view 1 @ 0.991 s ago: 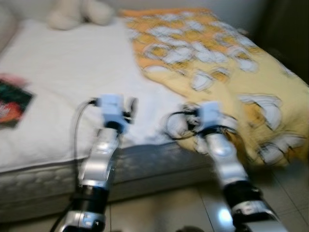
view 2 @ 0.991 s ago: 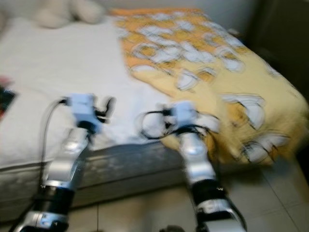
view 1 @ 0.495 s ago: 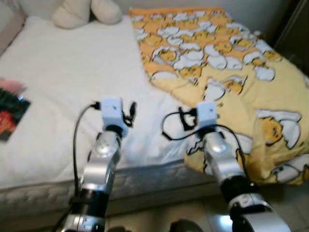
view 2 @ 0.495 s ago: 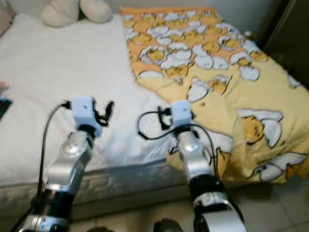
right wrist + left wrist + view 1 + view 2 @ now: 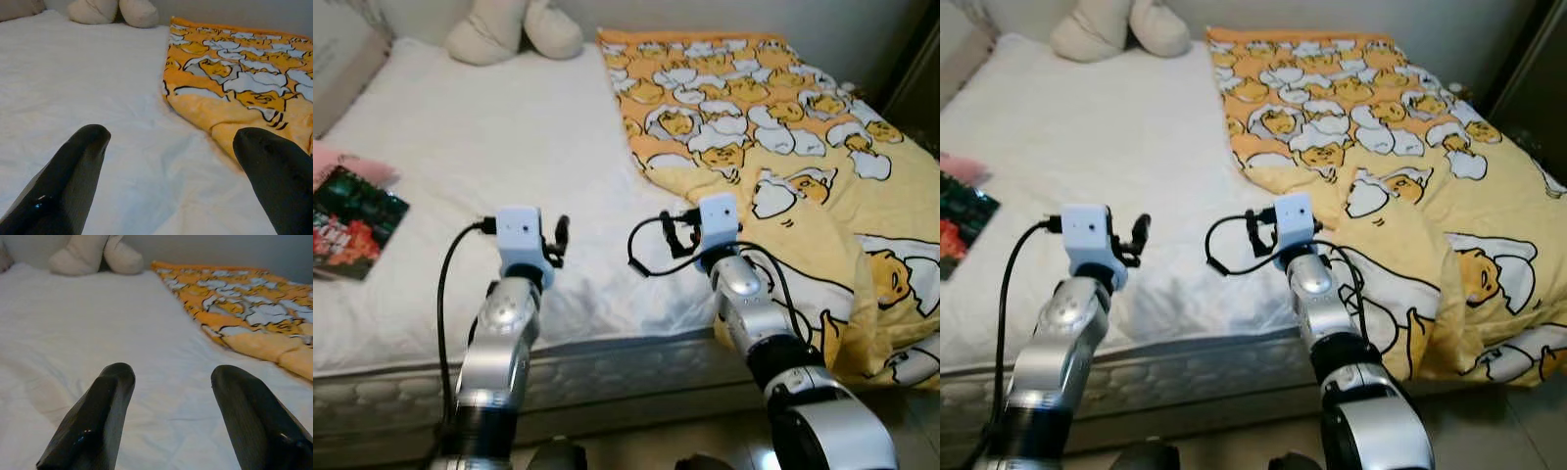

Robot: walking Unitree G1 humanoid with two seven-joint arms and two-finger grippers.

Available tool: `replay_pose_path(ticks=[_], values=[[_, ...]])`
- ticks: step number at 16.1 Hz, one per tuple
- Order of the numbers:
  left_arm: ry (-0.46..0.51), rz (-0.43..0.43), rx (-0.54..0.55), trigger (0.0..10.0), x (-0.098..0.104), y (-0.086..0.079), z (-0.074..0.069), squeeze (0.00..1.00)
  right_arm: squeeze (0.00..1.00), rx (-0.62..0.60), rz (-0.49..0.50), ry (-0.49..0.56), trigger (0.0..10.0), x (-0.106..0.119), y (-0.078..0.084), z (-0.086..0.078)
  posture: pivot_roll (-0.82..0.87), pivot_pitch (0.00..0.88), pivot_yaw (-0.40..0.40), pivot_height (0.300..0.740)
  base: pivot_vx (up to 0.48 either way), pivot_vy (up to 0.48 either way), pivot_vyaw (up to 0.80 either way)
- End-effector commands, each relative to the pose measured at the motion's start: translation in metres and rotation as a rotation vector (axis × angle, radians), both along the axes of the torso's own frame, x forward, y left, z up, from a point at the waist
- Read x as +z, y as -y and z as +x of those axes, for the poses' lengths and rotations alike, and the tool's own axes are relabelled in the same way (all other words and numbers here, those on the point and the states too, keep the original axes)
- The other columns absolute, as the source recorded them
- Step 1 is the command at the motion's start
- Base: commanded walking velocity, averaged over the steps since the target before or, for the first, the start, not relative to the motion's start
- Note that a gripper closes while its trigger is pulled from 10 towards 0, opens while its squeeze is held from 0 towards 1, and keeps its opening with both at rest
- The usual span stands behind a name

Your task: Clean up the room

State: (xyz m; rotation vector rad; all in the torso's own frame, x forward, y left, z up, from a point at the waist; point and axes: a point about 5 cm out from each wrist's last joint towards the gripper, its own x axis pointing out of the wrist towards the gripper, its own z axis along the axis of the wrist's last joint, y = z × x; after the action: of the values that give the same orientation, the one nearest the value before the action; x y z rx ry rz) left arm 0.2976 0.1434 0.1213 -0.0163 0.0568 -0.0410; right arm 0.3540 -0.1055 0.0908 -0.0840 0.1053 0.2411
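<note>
A yellow blanket (image 5: 773, 147) printed with egg characters lies rumpled over the right half of the bed, its lower end hanging over the mattress edge. Beside it the white sheet (image 5: 480, 147) is bare. A dark book (image 5: 352, 220) lies on the sheet at the far left. Both arms are raised over the near edge of the bed. My left gripper (image 5: 173, 374) is open above the white sheet, with nothing between its fingers. My right gripper (image 5: 173, 137) is open too, just left of the blanket's (image 5: 234, 83) folded edge.
A cream plush toy (image 5: 514, 29) rests at the head of the bed, with a pillow (image 5: 342, 69) in the far left corner. The grey mattress side (image 5: 607, 367) runs across in front of me. Dark furniture (image 5: 1538, 88) stands at the right, tiled floor (image 5: 901, 411) below.
The whole picture has shifted and sharpened as the camera moved in towards the bed. Both arms keep their raised pose, and nothing has been taken hold of.
</note>
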Motion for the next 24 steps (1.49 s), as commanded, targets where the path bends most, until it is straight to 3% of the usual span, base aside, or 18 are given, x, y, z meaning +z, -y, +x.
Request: replay_pose_path(ticks=[1, 3, 4, 6, 8, 11, 13, 18, 21, 24], values=[[-0.005, 0.029, 0.003, 10.0, 0.004, -0.004, -0.007, 0.0, 0.0, -0.005, -0.002, -0.016, 10.0, 0.0, 0.001, 0.004, 0.11, 0.0, -0.007, 0.703, 0.0, 0.0, 0.0], [-0.018, 0.049, 0.015, 10.0, 0.005, -0.015, -0.02, 0.0, 0.0, 0.0, -0.026, -0.034, 10.0, -0.005, -0.001, 0.003, 0.14, 0.009, 0.0, 0.703, 0.0, 0.0, 0.0], [-0.022, 0.068, 0.022, 10.0, 0.009, -0.023, -0.033, 0.0, 0.0, 0.003, -0.049, -0.027, 10.0, -0.005, -0.003, 0.003, 0.2, 0.083, 0.02, 0.703, 0.0, 0.0, 0.0], [-0.026, 0.078, 0.017, 10.0, 0.013, -0.028, -0.045, 0.0, 0.0, 0.002, -0.07, -0.027, 10.0, -0.006, -0.005, 0.003, 0.23, 0.131, 0.029, 0.703, 0.0, 0.0, 0.0], [-0.006, 0.126, -0.129, 10.0, 0.023, -0.015, -0.073, 0.0, 0.0, -0.015, -0.091, -0.055, 10.0, -0.008, -0.008, 0.005, 0.27, 0.182, 0.042, 0.703, 0.0, 0.0, 0.0], [-0.038, 0.142, -0.161, 10.0, 0.03, -0.013, -0.096, 0.0, 0.0, 0.005, -0.114, -0.097, 10.0, -0.014, -0.015, 0.003, 0.33, 0.246, 0.066, 0.703, 0.0, 0.0, 0.0], [-0.078, 0.145, -0.148, 10.0, 0.036, -0.018, -0.115, 0.0, 0.0, 0.019, -0.117, -0.181, 10.0, -0.029, -0.024, -0.006, 0.4, 0.314, 0.092, 0.703, 0.0, 0.0, 0.0], [-0.131, 0.15, -0.152, 10.0, 0.04, -0.02, -0.131, 0.0, 0.0, 0.036, -0.146, -0.337, 10.0, -0.061, -0.029, -0.028, 0.43, 0.339, 0.105, 0.703, 0.0, 0.0, 0.0], [-0.146, 0.128, -0.144, 10.0, 0.038, -0.019, -0.127, 0.0, 0.0, 0.046, -0.187, -0.442, 10.0, -0.089, -0.022, -0.052, 0.41, 0.307, 0.086, 0.703, 0.0, 0.0, 0.0], [-0.132, 0.112, -0.146, 10.0, 0.037, -0.016, -0.117, 0.0, 0.0, 0.104, -0.249, -0.477, 10.0, -0.111, -0.02, -0.076, 0.38, 0.263, 0.058, 0.703, 0.0, 0.0, 0.0]])
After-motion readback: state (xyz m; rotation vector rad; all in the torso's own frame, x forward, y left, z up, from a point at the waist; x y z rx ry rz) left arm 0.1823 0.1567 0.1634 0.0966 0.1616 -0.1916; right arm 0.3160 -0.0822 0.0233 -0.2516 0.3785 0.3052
